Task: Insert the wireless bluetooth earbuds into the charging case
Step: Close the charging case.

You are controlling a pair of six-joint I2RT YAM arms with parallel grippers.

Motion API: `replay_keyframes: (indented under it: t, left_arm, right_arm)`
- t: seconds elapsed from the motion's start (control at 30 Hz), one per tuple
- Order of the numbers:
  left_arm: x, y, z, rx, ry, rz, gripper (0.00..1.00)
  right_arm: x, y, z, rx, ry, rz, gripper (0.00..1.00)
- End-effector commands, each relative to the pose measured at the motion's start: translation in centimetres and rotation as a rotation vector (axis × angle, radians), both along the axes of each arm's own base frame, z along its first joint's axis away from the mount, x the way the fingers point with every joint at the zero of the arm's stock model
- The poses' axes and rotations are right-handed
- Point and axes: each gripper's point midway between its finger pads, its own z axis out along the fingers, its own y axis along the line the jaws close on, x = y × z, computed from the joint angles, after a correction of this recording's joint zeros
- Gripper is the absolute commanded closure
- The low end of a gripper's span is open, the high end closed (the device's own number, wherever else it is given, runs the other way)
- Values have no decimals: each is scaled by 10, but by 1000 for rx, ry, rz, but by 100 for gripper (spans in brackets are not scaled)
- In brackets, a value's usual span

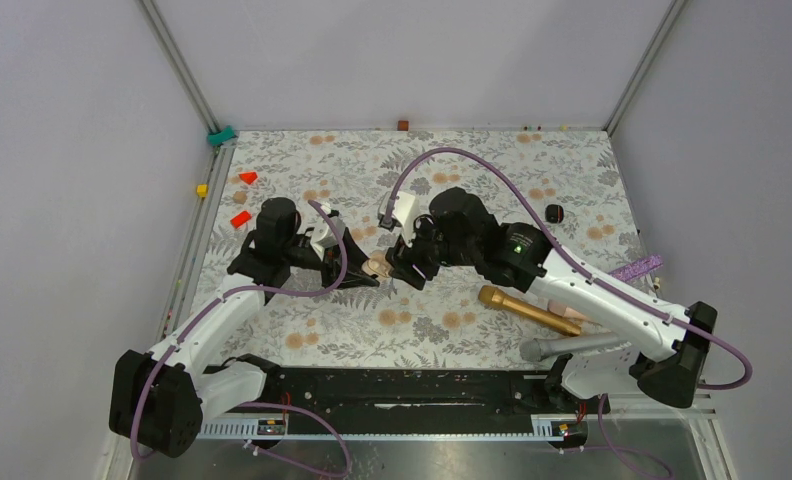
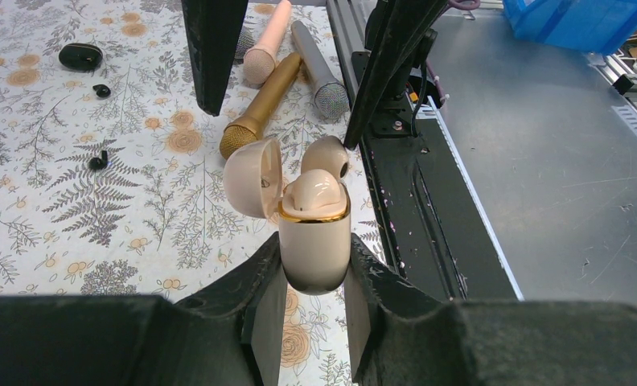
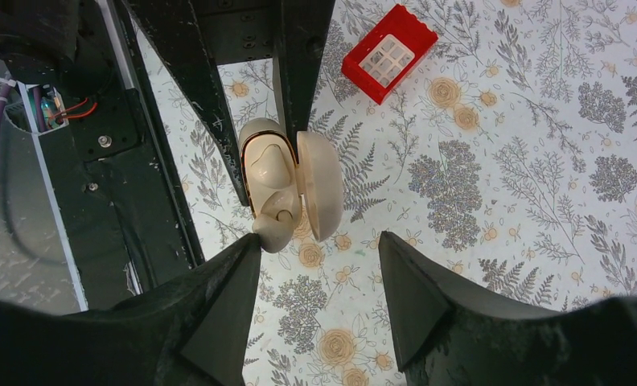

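Open charging case (image 2: 315, 241) is clamped on its side by the left hand (image 2: 314, 310); the half-open, empty right hand (image 3: 319, 265) should press the protruding earbud (image 3: 273, 227) squarely home.

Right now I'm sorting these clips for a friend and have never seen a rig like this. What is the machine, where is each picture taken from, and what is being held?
Two robot arms are bolted at the near edge of a floral-patterned table. One picture looks down from above; the other two come from cameras on each wrist.

The left gripper is shut on a beige glossy charging case with its lid flipped open. One pale beige earbud sits in the case. A second pale earbud is at the case's rim, against a finger of the right gripper, whose jaws stand apart.

Also on the table: gold, pink and grey microphones, two tiny black earbuds, a black oval case and a red plastic block.
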Motion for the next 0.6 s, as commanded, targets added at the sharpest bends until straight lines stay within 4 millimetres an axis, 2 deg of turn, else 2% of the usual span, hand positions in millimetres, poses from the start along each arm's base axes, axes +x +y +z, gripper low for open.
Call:
replay_keyframes:
  t: [0.0,0.2,0.3,0.57]
  left_arm:
    - [-19,-1,17,-59,-63,-119,100]
    - [-21,0,18,-56,-62,-130,100]
    - [-22,-1,18,-57,-64,-134,100]
    - [-23,0,19,-58,-69,-131,100]
  right_arm:
    - [19,5,16,29,-51,-72,37]
    - [24,6,15,27,-47,-113,35]
    - [28,6,13,20,-41,-130,32]
    - [17,6,23,52,-36,-87,30]
